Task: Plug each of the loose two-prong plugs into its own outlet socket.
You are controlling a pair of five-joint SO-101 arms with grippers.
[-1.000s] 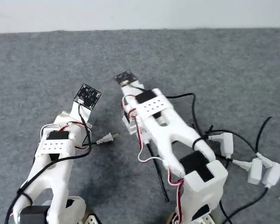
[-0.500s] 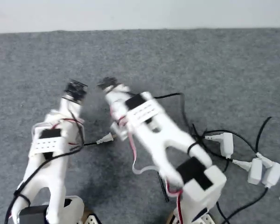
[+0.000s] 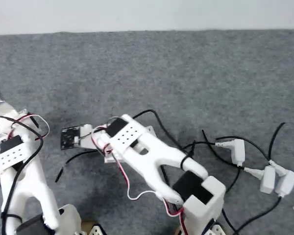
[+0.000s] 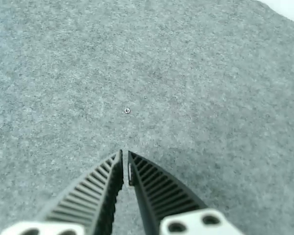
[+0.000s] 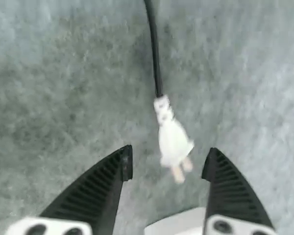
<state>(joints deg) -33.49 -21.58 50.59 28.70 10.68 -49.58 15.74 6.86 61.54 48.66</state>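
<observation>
Grey felt mat (image 3: 196, 73) across the whole table, under everything. White plastic right arm (image 3: 152, 156) taken as landmark: base at the near edge of the mat, reaching slantwise toward the left, red, white and black wires along it. White plastic left arm (image 3: 17, 161) well apart from the right arm, on its left, at the mat's edge. Cluster of white plastic plug and socket pieces (image 3: 268, 178) on black cords, on the felt off the right arm's right side, near its base but apart from it. Thin black cable (image 3: 76, 157) on the felt just beside the right arm's wrist end, on the left-arm side. Black ribbed right gripper (image 5: 170, 151) at the tip of the right arm, pointed down at the felt, fingers (image 5: 108, 178) spread wide, gripping nothing. White two-prong plug (image 5: 172, 139) flat on the felt in the gap between those open fingers, touching neither, prongs toward the right arm's wrist, plug's black cord (image 5: 153, 49) leading straight away from the right arm. Black ribbed left gripper (image 4: 125, 153) over felt, fingers closed, tips almost touching with a hairline gap, nothing between them. Tiny pale speck (image 4: 127, 110) on the felt just ahead of the left gripper's tips; place relative to the right arm impossible to tell.
</observation>
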